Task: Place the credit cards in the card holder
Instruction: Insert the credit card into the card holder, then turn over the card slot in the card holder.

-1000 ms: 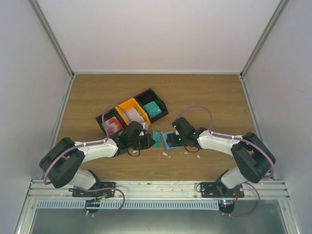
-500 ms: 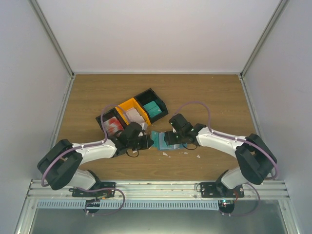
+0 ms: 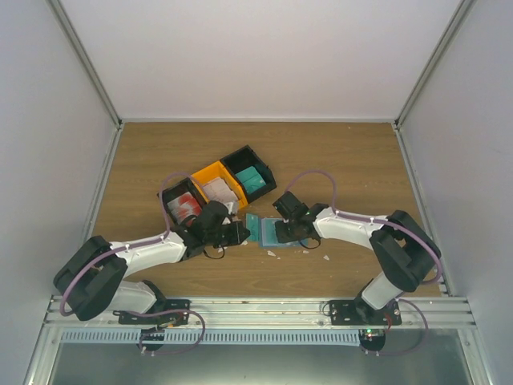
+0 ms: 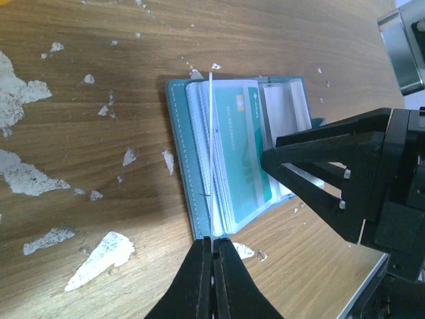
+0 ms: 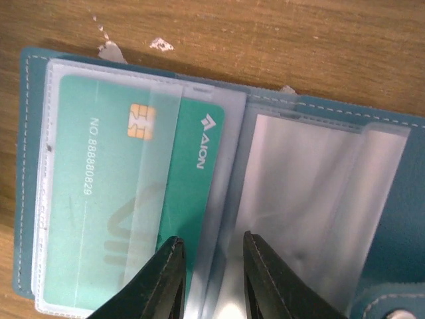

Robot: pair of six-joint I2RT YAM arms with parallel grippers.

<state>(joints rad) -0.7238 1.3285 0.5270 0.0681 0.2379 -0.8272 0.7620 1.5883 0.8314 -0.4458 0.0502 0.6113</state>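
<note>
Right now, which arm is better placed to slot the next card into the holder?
Left. The left claw is shut on a card held edge-on over the open card holder; the right claw rests spread on its clear sleeves.

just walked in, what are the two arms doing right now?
Left gripper is shut on a thin card, seen edge-on, above the open card holder on the table. Right gripper rests on its clear sleeves, jaws slightly apart, apparently holding it open. A green card is already sleeved; the held card doesn't look seated yet.
</note>
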